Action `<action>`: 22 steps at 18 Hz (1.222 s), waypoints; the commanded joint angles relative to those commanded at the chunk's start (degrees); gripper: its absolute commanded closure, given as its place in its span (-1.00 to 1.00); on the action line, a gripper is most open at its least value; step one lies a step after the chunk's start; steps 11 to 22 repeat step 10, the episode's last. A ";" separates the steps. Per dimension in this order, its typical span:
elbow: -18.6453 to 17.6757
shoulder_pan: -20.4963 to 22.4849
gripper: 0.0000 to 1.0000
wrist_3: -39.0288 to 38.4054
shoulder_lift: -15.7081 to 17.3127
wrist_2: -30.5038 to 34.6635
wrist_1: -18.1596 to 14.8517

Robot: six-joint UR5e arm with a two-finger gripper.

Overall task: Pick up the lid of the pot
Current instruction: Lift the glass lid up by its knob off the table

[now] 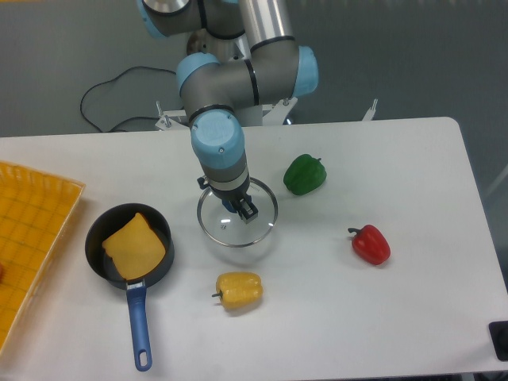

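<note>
Pot lid (228, 232): glass, metal rim, held under claw (225, 198), seemingly raised just off table (429, 309); grip near middle, presumably for balance. Claw: nearly closed, opening about knob's width, clasping knob (230, 205), itself partly hidden. Green pepper (305, 175): just beside lid. Yellow pepper (239, 290): near, camera side. Frying pan (95, 259): camera's left, holding orange piece (135, 246); blue handle (139, 327) toward camera, likely handy for grasping.
</note>
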 joint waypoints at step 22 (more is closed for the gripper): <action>2.66 1.06 0.03 -0.09 0.18 -1.50 -2.12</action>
